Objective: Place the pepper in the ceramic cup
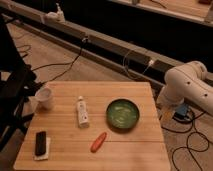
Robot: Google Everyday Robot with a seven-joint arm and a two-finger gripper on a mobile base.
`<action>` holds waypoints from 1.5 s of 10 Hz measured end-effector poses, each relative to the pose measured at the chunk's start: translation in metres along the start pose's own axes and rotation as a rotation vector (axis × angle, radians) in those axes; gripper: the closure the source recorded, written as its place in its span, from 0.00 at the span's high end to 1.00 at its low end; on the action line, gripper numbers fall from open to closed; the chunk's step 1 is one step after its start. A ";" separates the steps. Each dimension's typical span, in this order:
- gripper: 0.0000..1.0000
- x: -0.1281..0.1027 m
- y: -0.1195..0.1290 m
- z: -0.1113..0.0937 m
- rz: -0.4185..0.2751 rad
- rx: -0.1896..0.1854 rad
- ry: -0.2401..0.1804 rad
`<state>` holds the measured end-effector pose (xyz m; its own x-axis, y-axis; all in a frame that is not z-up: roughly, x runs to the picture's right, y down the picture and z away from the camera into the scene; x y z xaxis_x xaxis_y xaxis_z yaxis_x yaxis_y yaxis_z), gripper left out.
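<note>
The orange-red pepper (98,141) lies on the wooden table (65,131) near its front edge, just below the middle. The small white ceramic cup (45,98) stands upright at the table's far left side. Only the white arm (187,86) shows, folded beyond the table's right edge, far from both the pepper and the cup. My gripper is out of view past that arm, and nothing on the table is held.
A wide green bowl (122,113) sits right of centre. A white tube (82,111) lies between cup and bowl. A black object on a white pad (41,144) is at the front left. Cables (192,142) lie on the floor to the right.
</note>
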<state>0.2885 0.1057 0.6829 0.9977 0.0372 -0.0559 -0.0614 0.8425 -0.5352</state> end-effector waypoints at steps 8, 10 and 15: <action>0.65 0.000 0.000 0.001 0.000 -0.001 -0.001; 0.65 -0.001 0.000 0.002 -0.005 0.001 0.001; 0.65 -0.070 0.022 0.035 -0.262 -0.029 -0.041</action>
<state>0.2180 0.1403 0.7046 0.9800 -0.1578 0.1216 0.1989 0.8104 -0.5511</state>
